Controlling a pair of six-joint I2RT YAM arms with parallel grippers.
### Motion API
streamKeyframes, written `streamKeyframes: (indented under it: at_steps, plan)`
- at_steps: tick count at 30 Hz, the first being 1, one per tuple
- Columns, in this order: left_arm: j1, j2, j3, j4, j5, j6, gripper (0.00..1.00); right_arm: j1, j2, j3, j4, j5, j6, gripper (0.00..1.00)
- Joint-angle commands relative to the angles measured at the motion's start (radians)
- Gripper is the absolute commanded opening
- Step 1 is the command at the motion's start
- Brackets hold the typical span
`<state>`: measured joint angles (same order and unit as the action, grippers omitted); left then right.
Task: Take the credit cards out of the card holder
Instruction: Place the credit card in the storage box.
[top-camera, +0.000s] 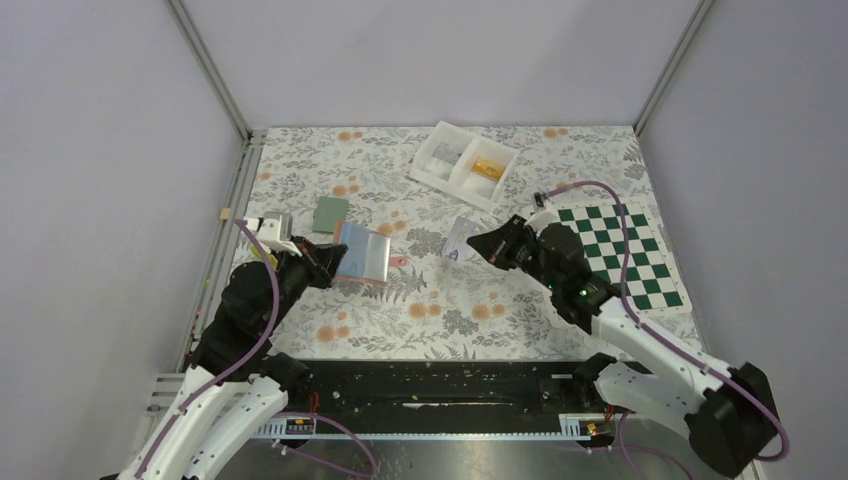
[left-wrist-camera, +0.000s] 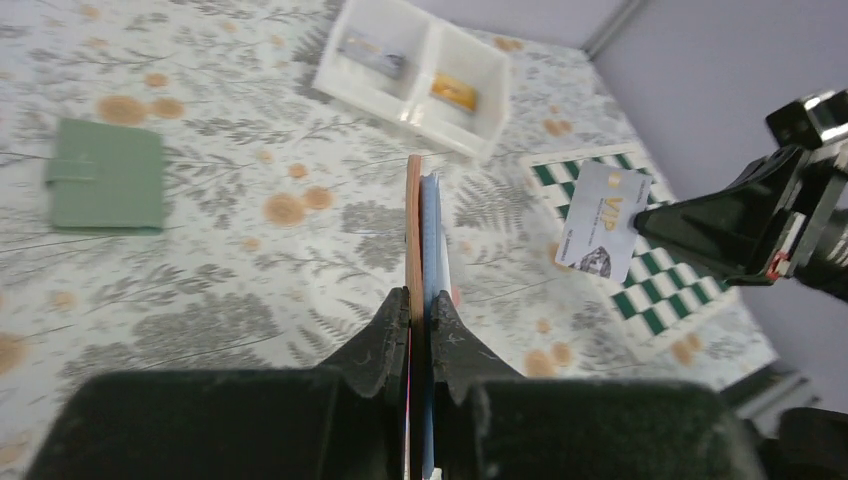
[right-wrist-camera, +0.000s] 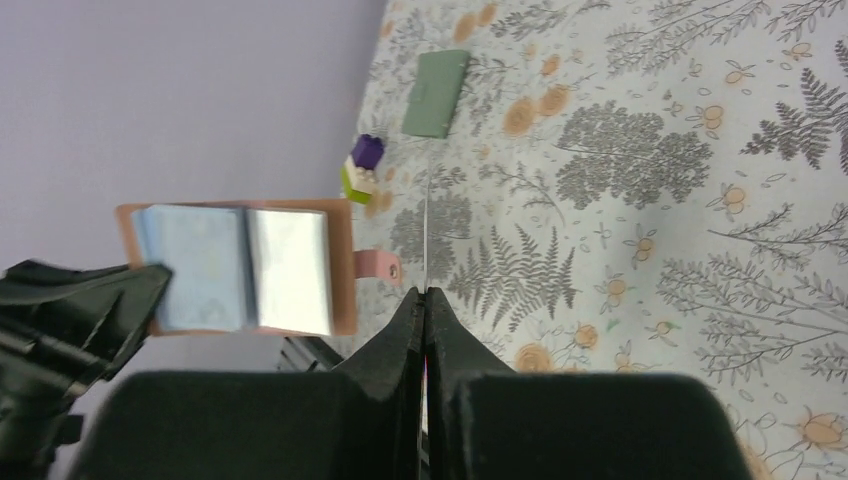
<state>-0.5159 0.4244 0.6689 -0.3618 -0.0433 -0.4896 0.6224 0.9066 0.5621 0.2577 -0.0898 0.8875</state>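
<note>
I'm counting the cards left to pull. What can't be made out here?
- Card holder pockets: too small from top, edge-on in left wrist view, washed out in right wrist view.
- Card in right tool: only its edge shows in right wrist view.
- Print on the cards in the white tray: too small, blurred.

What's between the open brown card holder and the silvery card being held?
Nothing. Between the tan-brown card holder with light-blue pockets and the silvery card lies only bare flowery tablecloth, shown in the top view.
</note>
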Motion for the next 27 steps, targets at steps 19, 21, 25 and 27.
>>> streamKeyframes:
  at_steps: [19,21,25,27]
  plan:
    - [-0.034,-0.087,0.036,-0.076,-0.153,0.187,0.0,-0.094,0.65,0.78,-0.277,0.059,-0.363,0.0]
    - [-0.035,-0.081,0.034,-0.071,-0.148,0.189,0.0,-0.095,0.691,0.797,-0.176,0.013,-0.346,0.0]
    - [-0.04,-0.076,0.034,-0.071,-0.142,0.19,0.0,-0.104,0.802,0.969,-0.278,-0.017,-0.525,0.0]
    - [-0.044,-0.079,0.035,-0.074,-0.139,0.19,0.0,-0.107,0.838,1.007,-0.294,0.049,-0.593,0.0]
